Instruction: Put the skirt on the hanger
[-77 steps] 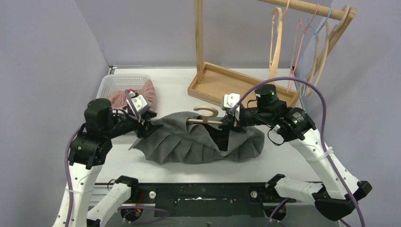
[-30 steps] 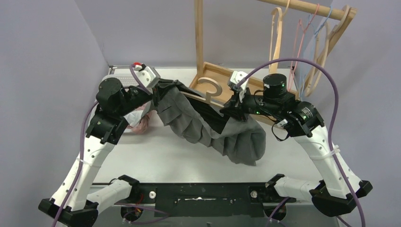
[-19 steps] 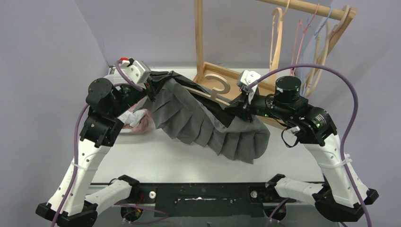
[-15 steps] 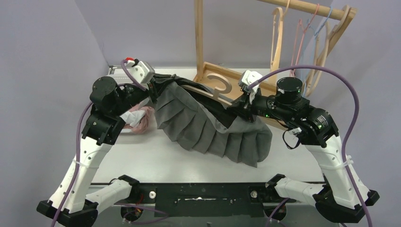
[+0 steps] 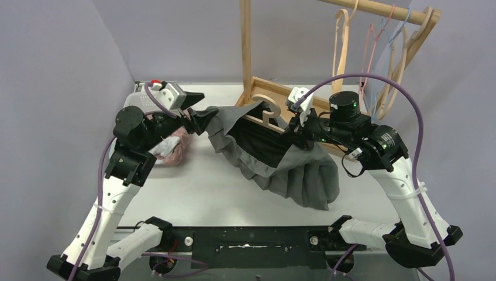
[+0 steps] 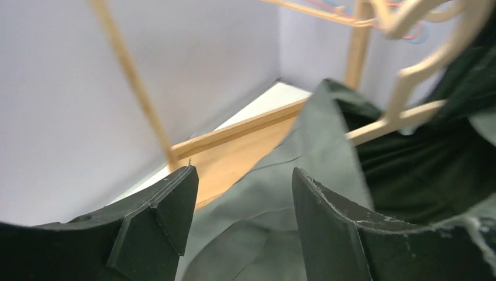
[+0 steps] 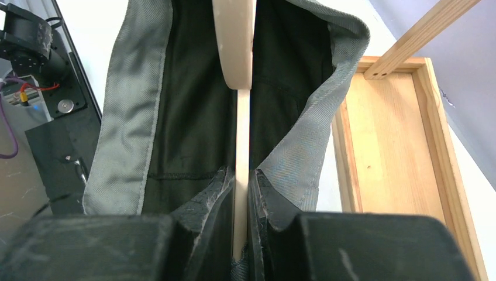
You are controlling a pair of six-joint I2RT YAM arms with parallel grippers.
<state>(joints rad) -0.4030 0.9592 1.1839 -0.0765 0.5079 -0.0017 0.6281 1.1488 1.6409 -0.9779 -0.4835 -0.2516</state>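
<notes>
Two grippers, one garment: our right gripper [image 5: 290, 132] is clamped shut on the bar of the wooden hanger [image 5: 266, 109], which we judge steadies it inside the waist of the grey pleated skirt [image 5: 292, 170], while our left gripper [image 5: 202, 111] stands wide open and empty just beside the waist's left end. We see the skirt held up off the surface [image 5: 205, 190], its long axis running left to right along the bar, hook toward the wooden rack [image 5: 246, 47], hem drooping toward the near edge.
</notes>
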